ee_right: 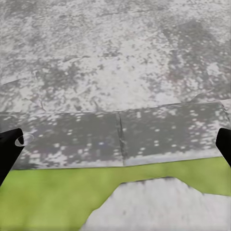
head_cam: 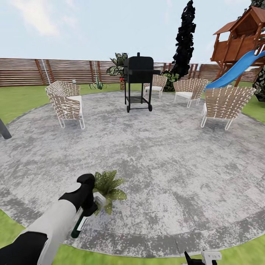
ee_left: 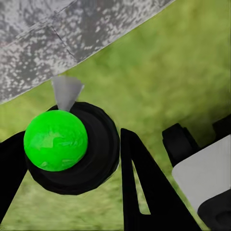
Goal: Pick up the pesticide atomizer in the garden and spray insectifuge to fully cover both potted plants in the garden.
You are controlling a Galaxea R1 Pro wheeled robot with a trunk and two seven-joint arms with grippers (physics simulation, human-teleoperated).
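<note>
Grey paving rings the scene as I hold the pesticide atomizer (head_cam: 81, 222) at a potted plant (head_cam: 108, 188) on the patio (head_cam: 165, 173).

From the head camera, my left gripper (head_cam: 87, 206) is clamped around the dark green bottle, its pale spray head just beside the plant's leaves; a second potted plant (head_cam: 98, 85) sits far off by the brown fence (head_cam: 55, 70), past woven chairs (head_cam: 66, 103) and a black grill (head_cam: 138, 81). My right gripper (head_cam: 200, 257) barely shows at the lower edge. From the left wrist camera, black fingers (ee_left: 139, 187) flank the bottle's round green end over lawn (ee_left: 178, 72). From the right wrist camera, the two fingertips (ee_right: 9, 149) stand wide apart with nothing between, above the patio's edge and grass.
</note>
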